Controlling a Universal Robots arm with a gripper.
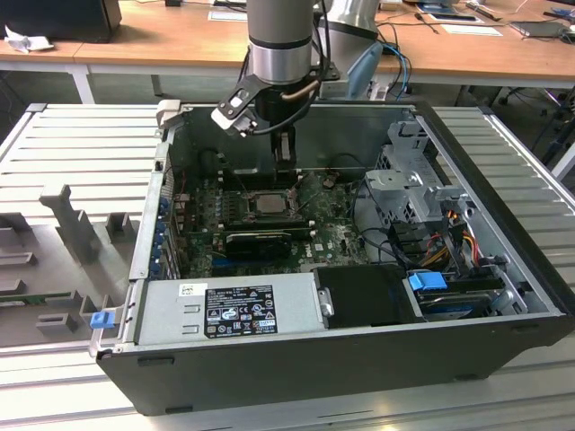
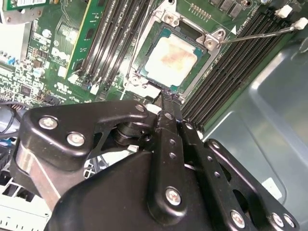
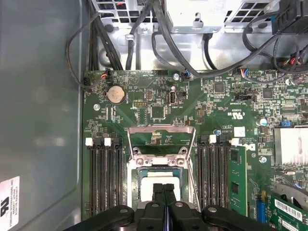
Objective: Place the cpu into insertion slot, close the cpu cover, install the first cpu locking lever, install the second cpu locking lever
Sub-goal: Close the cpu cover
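Observation:
The cpu (image 2: pixel 171 57) is a pale silver square lying flat in the insertion slot (image 2: pixel 136 79), whose metal rim frames it; it also sits mid-board in the exterior view (image 1: pixel 269 203). The cpu cover (image 3: pixel 161 131), a thin metal frame with a square window, stands tilted up and open beyond the cpu (image 3: pixel 153 179). A thin wire locking lever (image 2: pixel 255 32) sticks out free from a socket corner. My gripper (image 3: pixel 164 190) is shut with nothing between its fingers, its tips (image 2: pixel 166 98) hovering at the cpu's edge. In the exterior view the gripper (image 1: pixel 285 163) hangs just above the socket.
Rows of black memory slots (image 3: pixel 103 178) flank the socket on both sides. A long black card (image 1: pixel 260 241) lies just in front of it. A grey power supply (image 1: pixel 229 310), a drive cage (image 1: pixel 413 180), loose cables (image 3: pixel 159 43) and the case walls (image 3: pixel 38 120) hem in the board.

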